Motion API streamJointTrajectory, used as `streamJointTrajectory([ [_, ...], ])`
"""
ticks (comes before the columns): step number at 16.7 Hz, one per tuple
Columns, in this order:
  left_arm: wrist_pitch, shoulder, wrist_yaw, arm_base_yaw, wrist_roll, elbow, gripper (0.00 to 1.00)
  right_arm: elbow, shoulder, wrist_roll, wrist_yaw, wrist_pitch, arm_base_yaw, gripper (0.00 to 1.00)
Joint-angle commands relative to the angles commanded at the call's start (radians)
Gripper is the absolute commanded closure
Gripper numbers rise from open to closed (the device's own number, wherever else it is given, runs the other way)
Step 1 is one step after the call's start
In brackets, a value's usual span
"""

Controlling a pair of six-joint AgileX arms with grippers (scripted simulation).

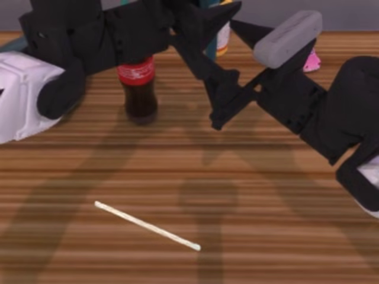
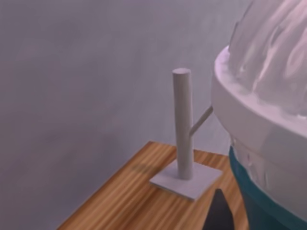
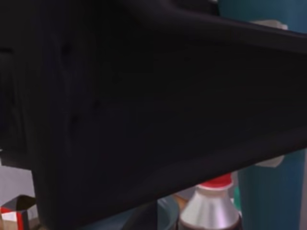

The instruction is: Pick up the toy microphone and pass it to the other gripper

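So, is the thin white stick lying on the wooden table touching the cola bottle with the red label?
No, the thin white stick lies well apart from the cola bottle in the top view.

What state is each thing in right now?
toy microphone: upright, between the two grippers, holder unclear
left gripper: at the microphone, far middle of the table
right gripper: meeting it there
cola bottle: upright, capped
white stick: lying flat
grey stand: upright at the table corner

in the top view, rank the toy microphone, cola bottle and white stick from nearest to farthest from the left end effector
1. toy microphone, at the left end effector, table's far edge
2. cola bottle, toward the left
3. white stick, lying at the near middle
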Motion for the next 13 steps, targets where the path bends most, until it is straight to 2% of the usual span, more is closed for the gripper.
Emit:
streamJointTrajectory([
  [8, -0.001, -0.005, -0.001, 0.002, 0.003, 0.003, 1.0, -0.006, 0.002, -0.002, 0.002, 0.0, -0.003, 0.0],
  [13, -0.008, -0.047, 0.077, 0.092, 0.007, -0.038, 1.0, -0.158, -0.14, 0.0, -0.023, 0.005, -0.023, 0.0],
])
